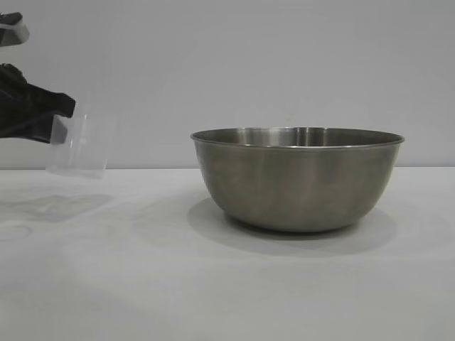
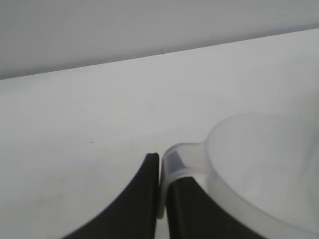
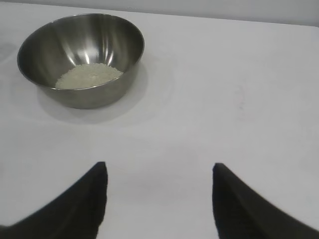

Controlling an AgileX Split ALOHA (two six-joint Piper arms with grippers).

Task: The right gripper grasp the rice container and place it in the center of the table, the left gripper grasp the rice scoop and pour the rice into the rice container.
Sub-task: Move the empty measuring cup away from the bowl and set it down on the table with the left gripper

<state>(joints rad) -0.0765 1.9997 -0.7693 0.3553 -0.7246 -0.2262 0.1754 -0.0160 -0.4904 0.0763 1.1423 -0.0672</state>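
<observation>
The rice container [image 1: 297, 177], a large steel bowl, stands on the white table near the middle. In the right wrist view the rice container [image 3: 82, 55] holds a small heap of off-white rice [image 3: 88, 75]. My left gripper [image 1: 60, 117] is at the far left, above the table, shut on the handle tab of the clear rice scoop [image 1: 78, 145]. The left wrist view shows the gripper [image 2: 160, 172] pinching the tab of the rice scoop [image 2: 264, 169], which looks empty. My right gripper [image 3: 159, 172] is open and empty, well away from the bowl, and out of the exterior view.
The white table [image 1: 227, 284] runs to a plain grey wall behind. A faint shadow of the scoop lies on the table [image 1: 57, 206] at the left.
</observation>
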